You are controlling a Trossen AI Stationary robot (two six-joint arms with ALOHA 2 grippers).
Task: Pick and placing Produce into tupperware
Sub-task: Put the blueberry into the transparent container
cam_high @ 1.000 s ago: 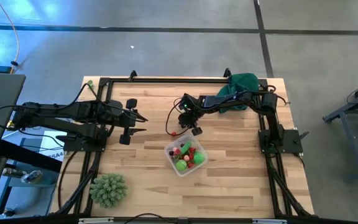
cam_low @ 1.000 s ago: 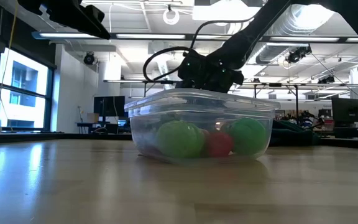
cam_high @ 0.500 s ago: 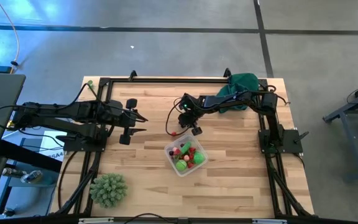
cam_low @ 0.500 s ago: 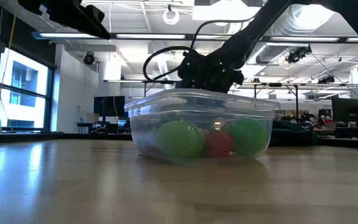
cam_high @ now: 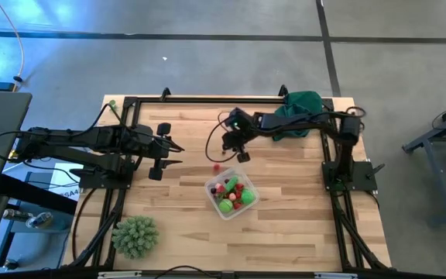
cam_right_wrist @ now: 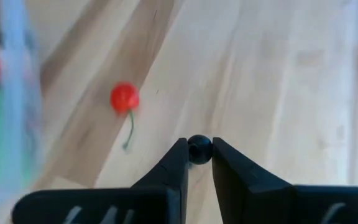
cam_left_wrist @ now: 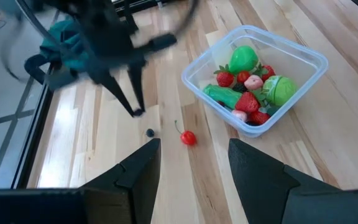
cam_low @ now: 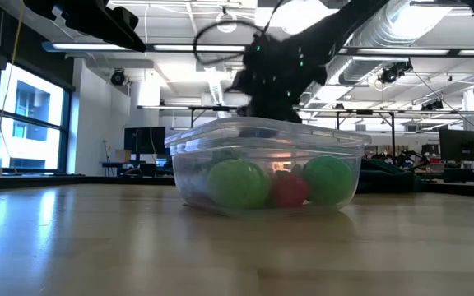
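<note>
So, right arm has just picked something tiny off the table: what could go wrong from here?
1. The right gripper pinches a small dark berry only at the very fingertips, so it could pop out on the way to the box.
2. The box is already crowded with produce, so a dropped berry may bounce off the pile.
3. A cherry lies loose on the table near the box; a low pass could knock it away.

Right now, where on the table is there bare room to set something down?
Bare wood lies right of the tupperware and between it and the spiky ball. It is crowded where the right gripper hangs near the cherry.
</note>
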